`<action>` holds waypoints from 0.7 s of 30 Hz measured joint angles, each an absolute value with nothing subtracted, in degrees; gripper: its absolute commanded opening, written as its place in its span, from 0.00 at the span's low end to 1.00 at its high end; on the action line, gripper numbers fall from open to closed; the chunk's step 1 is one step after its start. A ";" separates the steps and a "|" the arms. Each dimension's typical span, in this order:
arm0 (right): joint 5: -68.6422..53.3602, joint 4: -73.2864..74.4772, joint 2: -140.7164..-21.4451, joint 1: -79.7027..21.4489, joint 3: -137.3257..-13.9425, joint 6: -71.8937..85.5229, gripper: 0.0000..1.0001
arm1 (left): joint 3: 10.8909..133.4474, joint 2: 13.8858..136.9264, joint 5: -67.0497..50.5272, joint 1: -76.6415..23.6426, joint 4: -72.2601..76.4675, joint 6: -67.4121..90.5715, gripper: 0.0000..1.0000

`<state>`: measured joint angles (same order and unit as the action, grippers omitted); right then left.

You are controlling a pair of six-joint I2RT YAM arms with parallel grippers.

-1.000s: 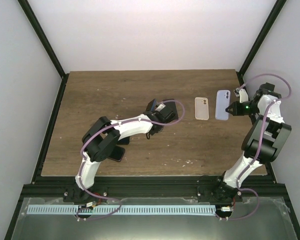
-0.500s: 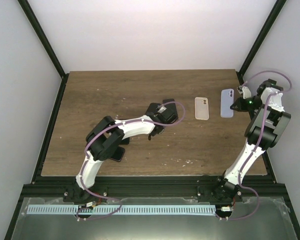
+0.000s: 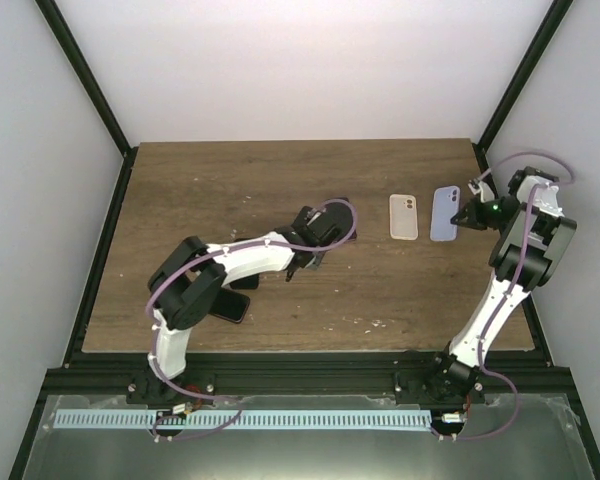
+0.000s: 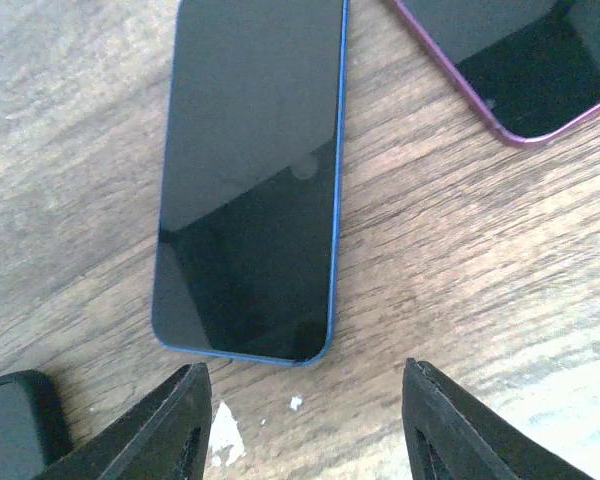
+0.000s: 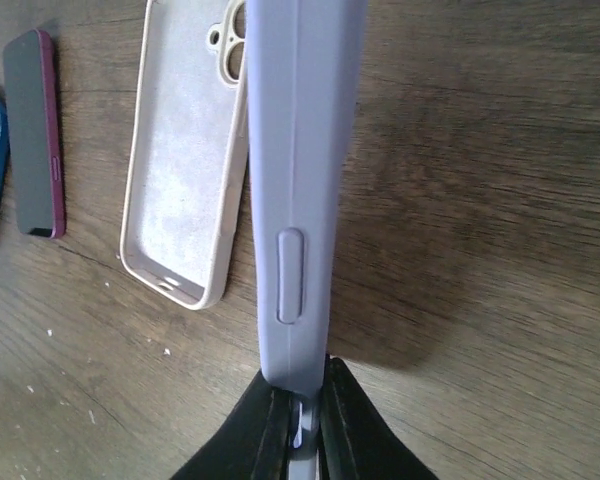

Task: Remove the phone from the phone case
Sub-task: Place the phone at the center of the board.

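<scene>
A blue-edged phone (image 4: 250, 180) lies screen up on the wooden table, out of any case. My left gripper (image 4: 305, 385) (image 3: 298, 262) hovers open just short of the phone's near end, with nothing between its fingers. My right gripper (image 5: 305, 400) (image 3: 465, 215) is shut on the end of a lavender phone case (image 5: 295, 170) (image 3: 444, 213), which has its back facing up. I cannot tell whether anything is inside that case.
An empty beige case (image 5: 185, 160) (image 3: 404, 216) lies open side up left of the lavender one. A magenta-edged phone (image 4: 520, 60) (image 5: 35, 135) lies beside the blue phone. Another dark phone (image 3: 232, 306) rests near the left arm. A black object (image 4: 15, 425) sits by my left finger.
My left gripper has opened and now stands clear of the blue phone. The right gripper swung the lavender case slightly right and back, still gripping it.
</scene>
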<state>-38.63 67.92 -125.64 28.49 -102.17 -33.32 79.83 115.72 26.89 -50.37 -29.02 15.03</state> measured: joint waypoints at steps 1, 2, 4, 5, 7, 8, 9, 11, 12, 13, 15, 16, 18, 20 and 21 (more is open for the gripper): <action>-38.94 67.92 -125.64 28.36 -102.13 -33.04 0.10 | 79.09 114.28 26.46 -50.37 -28.77 15.07 0.54; -39.31 67.90 -125.64 28.12 -101.93 -32.64 0.10 | 78.65 113.21 26.20 -50.37 -28.64 15.09 0.54; -39.68 67.90 -125.64 27.75 -101.67 -32.01 0.11 | 78.02 111.48 25.76 -50.37 -28.21 15.20 0.54; -39.99 67.92 -125.64 27.51 -101.45 -31.75 0.11 | 77.73 110.72 25.56 -50.37 -28.01 15.27 0.54; -40.58 68.18 -125.69 27.14 -101.21 -31.40 0.13 | 77.01 109.30 25.28 -50.37 -27.59 15.46 0.54; -40.91 68.49 -125.75 26.96 -101.19 -31.22 0.14 | 76.53 108.51 25.19 -50.37 -27.51 15.66 0.54; -41.28 68.73 -125.80 26.81 -101.12 -31.03 0.15 | 76.18 107.98 25.17 -50.37 -27.46 15.84 0.54; -42.26 69.21 -125.86 26.61 -101.06 -30.89 0.16 | 75.50 107.00 25.15 -50.37 -27.33 16.08 0.54; -42.63 69.41 -125.95 26.50 -101.03 -30.83 0.18 | 75.11 106.52 25.12 -50.37 -27.20 16.21 0.55; -42.87 69.45 -126.02 26.44 -100.99 -30.74 0.19 | 74.83 106.02 25.12 -50.37 -27.14 16.29 0.54; -43.09 69.32 -126.37 26.35 -100.97 -30.28 0.22 | 74.50 105.27 25.12 -50.37 -27.03 16.36 0.55; -43.18 69.28 -126.74 26.33 -100.99 -30.02 0.22 | 74.30 104.92 25.12 -50.37 -26.94 16.36 0.54; -43.48 69.78 -128.42 26.35 -101.67 -29.65 0.23 | 74.02 104.36 25.15 -50.37 -26.70 16.34 0.55; -44.18 70.26 -131.26 26.37 -102.96 -29.21 0.32 | 73.78 103.96 25.21 -50.37 -26.57 16.34 0.55; -44.64 70.26 -132.64 26.44 -103.28 -28.86 0.36 | 73.58 103.77 25.28 -50.37 -26.55 16.34 0.56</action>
<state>-44.64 70.26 -132.64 26.44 -103.28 -28.86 73.58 103.77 25.28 -50.37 -26.55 16.34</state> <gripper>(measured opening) 0.247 0.548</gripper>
